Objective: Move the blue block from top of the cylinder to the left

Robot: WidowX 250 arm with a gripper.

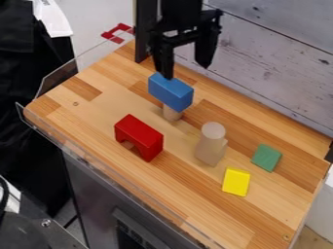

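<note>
Gripper [187,72] hanging spread over the blue block [170,92] on its cylinder [172,114].
The black arm [179,12] comes in from the top edge and hangs down at the wooden table's [91,106] back side, near the whitewashed boards [273,58], its fingers pointing downward and held well apart with nothing pinched between them; the finger toward the view's left ends right at the block's upper face (touching or just above, I cannot tell which), while the other ends higher in the view, off to the right of the block. The blue block lies lengthwise atop the pale cylinder, between the gripper and the red arch block [139,137], with the cylinder's lower part visible beneath it.
</note>
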